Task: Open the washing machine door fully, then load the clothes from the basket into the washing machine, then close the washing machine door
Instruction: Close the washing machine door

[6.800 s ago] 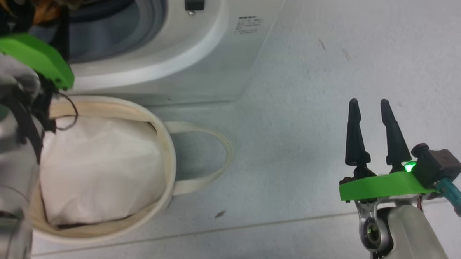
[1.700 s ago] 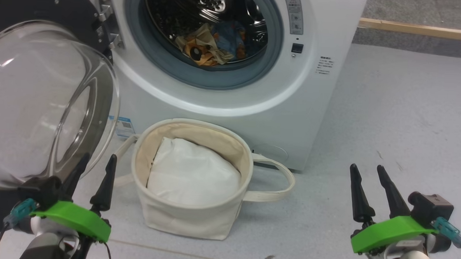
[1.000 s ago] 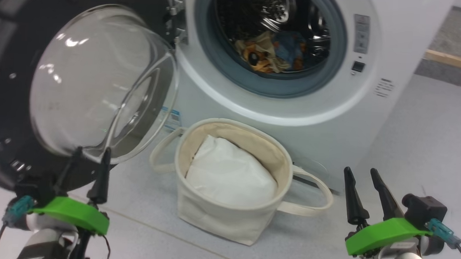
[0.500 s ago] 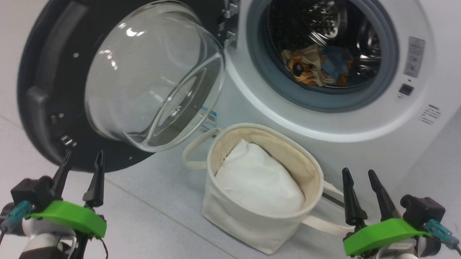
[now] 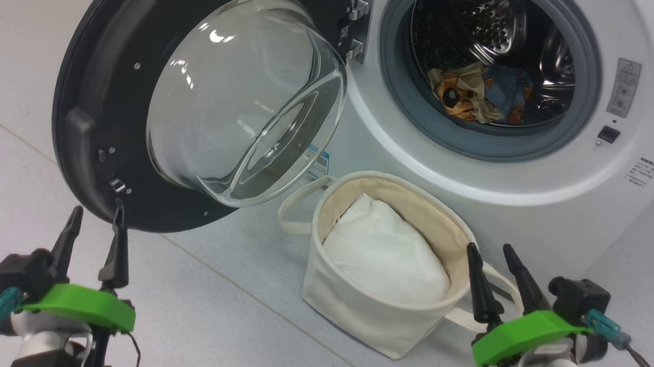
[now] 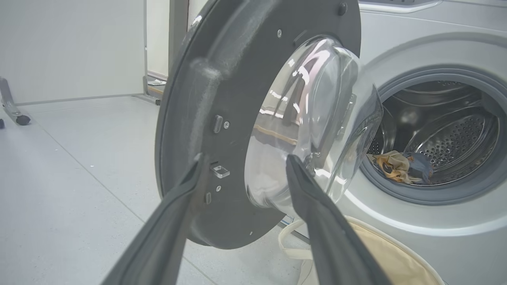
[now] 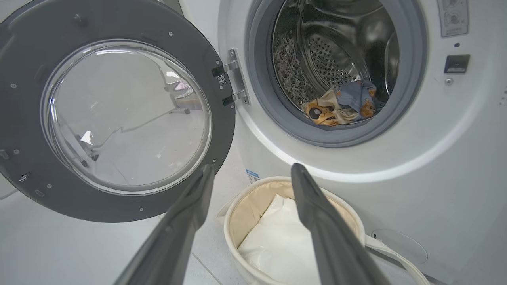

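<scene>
Spread wide and empty: left gripper (image 5: 97,213), right gripper (image 5: 488,248). Just ahead of the left fingertips, the washing machine door (image 5: 88,85), standing open. Just ahead of the right gripper, the basket (image 5: 354,317); farther beyond, the clothes (image 5: 477,96) inside the washing machine (image 5: 524,214).

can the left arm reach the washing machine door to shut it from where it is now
Probably yes. The left gripper is open and empty, aimed at the black rim of the washing machine door with nothing between them; the basket stands off to its right.
</scene>
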Robot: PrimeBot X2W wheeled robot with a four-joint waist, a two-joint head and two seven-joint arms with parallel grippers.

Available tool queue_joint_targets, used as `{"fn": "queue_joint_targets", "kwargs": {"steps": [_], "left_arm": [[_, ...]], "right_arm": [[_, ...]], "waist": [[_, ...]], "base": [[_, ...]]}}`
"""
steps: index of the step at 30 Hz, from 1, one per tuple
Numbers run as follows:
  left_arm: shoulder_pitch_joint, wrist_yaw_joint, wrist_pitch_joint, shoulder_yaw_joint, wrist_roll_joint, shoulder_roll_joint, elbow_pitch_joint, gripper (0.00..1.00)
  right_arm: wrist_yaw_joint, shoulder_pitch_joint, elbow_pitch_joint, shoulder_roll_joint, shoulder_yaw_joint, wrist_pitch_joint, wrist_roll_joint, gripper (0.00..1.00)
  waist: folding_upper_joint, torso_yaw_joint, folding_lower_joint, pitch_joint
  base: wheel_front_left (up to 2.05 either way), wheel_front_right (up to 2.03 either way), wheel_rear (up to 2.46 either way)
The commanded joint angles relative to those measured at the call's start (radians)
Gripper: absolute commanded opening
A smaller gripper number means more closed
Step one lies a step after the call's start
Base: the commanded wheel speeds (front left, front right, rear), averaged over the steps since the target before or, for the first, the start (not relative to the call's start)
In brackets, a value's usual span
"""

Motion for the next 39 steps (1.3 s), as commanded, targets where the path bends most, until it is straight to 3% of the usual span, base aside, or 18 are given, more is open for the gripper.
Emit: {"fn": "queue_joint_targets", "kwargs": {"steps": [1, 39], "left_arm": [[-0.014, 0.006, -0.012, 0.041, 0.010, 0.026, -0.040, 1.00], [0.052, 0.021, -0.012, 0.123, -0.007, 0.025, -0.101, 1.00]], "right_arm": [[0.001, -0.058, -0.024, -0.005, 0.025, -0.012, 0.004, 1.00], [0.001, -0.210, 0.054, -0.015, 0.152, -0.012, 0.058, 1.00]], "waist": [[-0.0001, 0.002, 0.0000, 0.003], [-0.0001, 0.031, 0.0000, 0.046]], "base": [[0.00, 0.00, 0.00], [0.00, 0.00, 0.00]]}}
